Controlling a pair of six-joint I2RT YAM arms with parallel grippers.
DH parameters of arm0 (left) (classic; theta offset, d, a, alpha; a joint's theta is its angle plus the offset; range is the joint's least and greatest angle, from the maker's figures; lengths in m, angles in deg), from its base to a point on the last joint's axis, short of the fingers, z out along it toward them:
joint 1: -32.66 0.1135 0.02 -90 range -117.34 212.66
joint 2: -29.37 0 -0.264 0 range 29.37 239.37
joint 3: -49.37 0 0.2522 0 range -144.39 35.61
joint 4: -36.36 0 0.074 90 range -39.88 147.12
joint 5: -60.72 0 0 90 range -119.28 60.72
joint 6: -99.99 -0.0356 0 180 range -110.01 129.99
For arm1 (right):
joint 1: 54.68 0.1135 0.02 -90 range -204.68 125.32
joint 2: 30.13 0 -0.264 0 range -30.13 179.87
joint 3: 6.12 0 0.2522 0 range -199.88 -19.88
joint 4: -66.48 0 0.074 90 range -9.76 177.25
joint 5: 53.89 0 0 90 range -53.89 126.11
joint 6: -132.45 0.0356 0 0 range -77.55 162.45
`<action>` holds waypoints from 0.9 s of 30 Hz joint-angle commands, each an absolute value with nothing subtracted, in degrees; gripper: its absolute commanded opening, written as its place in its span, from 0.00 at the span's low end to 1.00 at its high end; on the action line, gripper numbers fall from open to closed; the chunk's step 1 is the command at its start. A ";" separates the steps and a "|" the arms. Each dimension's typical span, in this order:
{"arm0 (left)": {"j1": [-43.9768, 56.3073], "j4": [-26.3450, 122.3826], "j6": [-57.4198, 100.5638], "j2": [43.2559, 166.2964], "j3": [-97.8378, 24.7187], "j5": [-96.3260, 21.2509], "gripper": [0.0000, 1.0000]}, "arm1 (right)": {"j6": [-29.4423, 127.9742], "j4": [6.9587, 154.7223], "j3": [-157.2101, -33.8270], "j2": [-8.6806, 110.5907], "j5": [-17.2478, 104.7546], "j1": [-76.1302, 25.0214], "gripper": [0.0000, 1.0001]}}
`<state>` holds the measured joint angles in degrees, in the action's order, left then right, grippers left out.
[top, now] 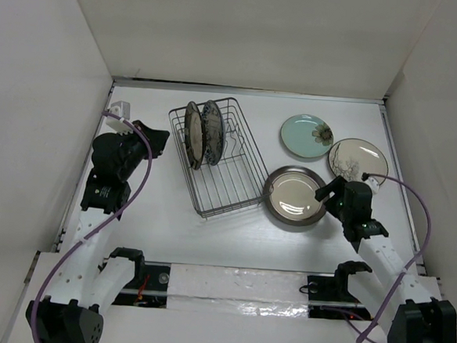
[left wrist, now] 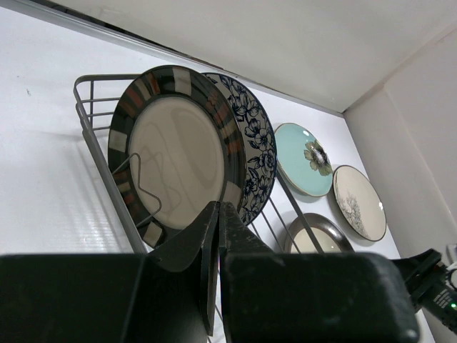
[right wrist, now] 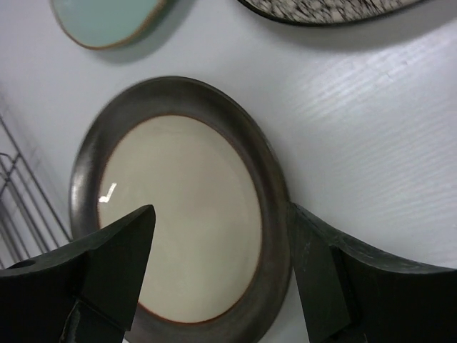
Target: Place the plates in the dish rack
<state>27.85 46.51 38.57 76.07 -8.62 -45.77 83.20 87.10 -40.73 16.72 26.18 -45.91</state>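
The dish rack [top: 229,186] stands left of centre. Two plates stand upright in it: a dark-rimmed plate [top: 192,134] and the blue-and-white floral plate [top: 213,131]. The pale teal plate [top: 306,136], the cream branch plate [top: 358,159] and the brown-rimmed cream plate [top: 294,197] lie flat on the table to its right. My left gripper [top: 158,140] is shut and empty, just left of the rack; in the left wrist view [left wrist: 218,209] it points at the dark-rimmed plate [left wrist: 175,143]. My right gripper [right wrist: 221,211] is open and is above the right rim of the brown-rimmed plate [right wrist: 186,214].
White walls close in the table on the left, back and right. The rack's wire side [right wrist: 14,200] lies just left of the brown-rimmed plate. The teal plate [right wrist: 107,18] and the branch plate [right wrist: 335,7] lie just beyond it.
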 commanded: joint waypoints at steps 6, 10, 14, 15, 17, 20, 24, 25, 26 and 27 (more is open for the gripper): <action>27.57 44.06 38.38 74.99 -9.57 -47.12 0.00 | 87.45 88.68 -38.34 19.35 31.10 -48.70 0.78; 27.04 44.15 38.38 74.98 -9.74 -47.03 0.00 | 86.66 85.17 -37.55 22.17 33.38 -49.75 0.72; 27.04 43.71 38.64 75.34 -9.57 -47.56 0.00 | 85.35 82.97 -37.64 24.54 35.59 -51.16 0.66; 27.04 43.71 38.64 75.42 -9.57 -47.56 0.00 | 85.08 82.45 -37.55 24.89 37.41 -51.95 0.63; 27.04 43.53 38.73 75.42 -9.48 -47.73 0.00 | 84.29 81.13 -37.46 25.59 38.48 -53.53 0.57; 27.04 43.53 38.65 74.99 -9.39 -47.56 0.00 | 82.80 79.38 -38.25 28.49 40.33 -55.29 0.53; 27.04 43.71 38.47 74.55 -9.39 -47.21 0.00 | 81.30 76.91 -39.13 32.09 42.43 -58.45 0.44; 27.04 43.79 38.47 74.55 -9.39 -47.21 0.00 | 80.95 76.56 -39.13 33.23 43.75 -58.46 0.41; 27.04 43.79 38.47 74.20 -9.39 -47.21 0.00 | 80.34 76.29 -39.39 33.77 44.28 -59.16 0.41; 27.04 43.79 38.38 74.11 -9.22 -47.21 0.00 | 79.90 76.03 -39.92 34.38 44.81 -59.16 0.41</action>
<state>27.34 46.51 38.59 75.89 -8.62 -46.82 82.68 78.97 -38.12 32.72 41.98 -58.25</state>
